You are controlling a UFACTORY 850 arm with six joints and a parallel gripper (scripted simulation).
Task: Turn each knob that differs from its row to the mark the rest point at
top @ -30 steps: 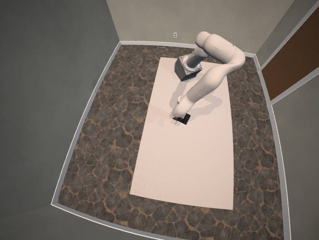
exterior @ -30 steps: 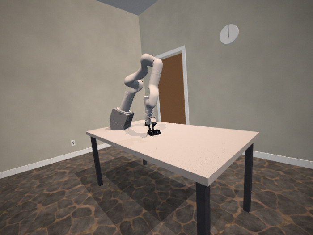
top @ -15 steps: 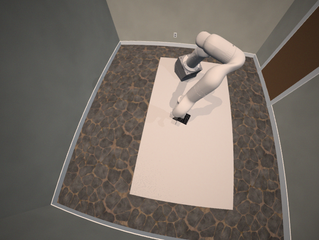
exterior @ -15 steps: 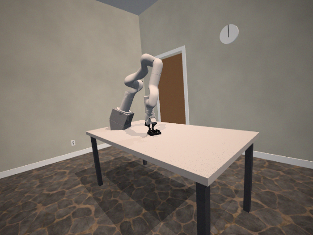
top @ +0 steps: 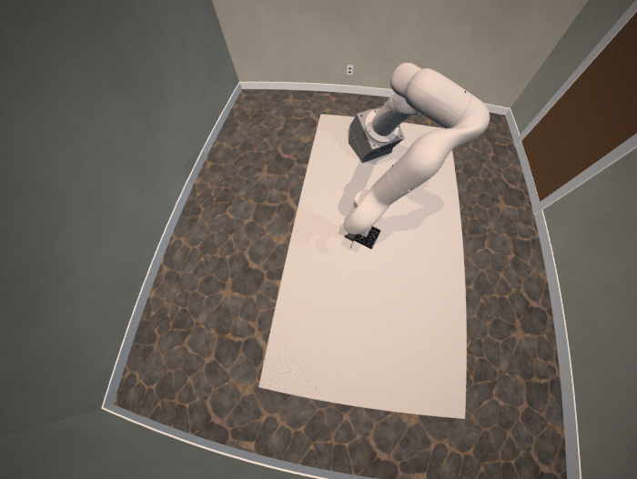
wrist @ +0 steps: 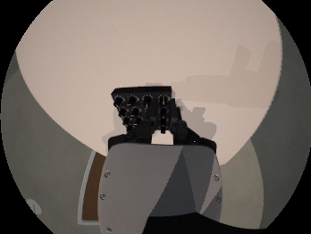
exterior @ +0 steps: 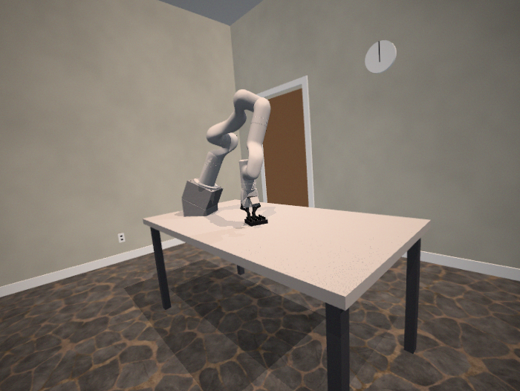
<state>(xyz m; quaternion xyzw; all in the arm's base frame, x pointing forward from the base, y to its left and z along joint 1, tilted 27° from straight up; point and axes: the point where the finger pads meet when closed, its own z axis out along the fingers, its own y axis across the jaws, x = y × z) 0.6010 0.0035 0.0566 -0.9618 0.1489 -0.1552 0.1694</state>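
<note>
With the gripper narrowed among the knobs of the knob box on the table (whether one is pinched cannot be told), a neighbouring knob could be turned by a brushing finger.

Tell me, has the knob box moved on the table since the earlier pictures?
No, the knob box looks unshifted against the arm's base.
</note>
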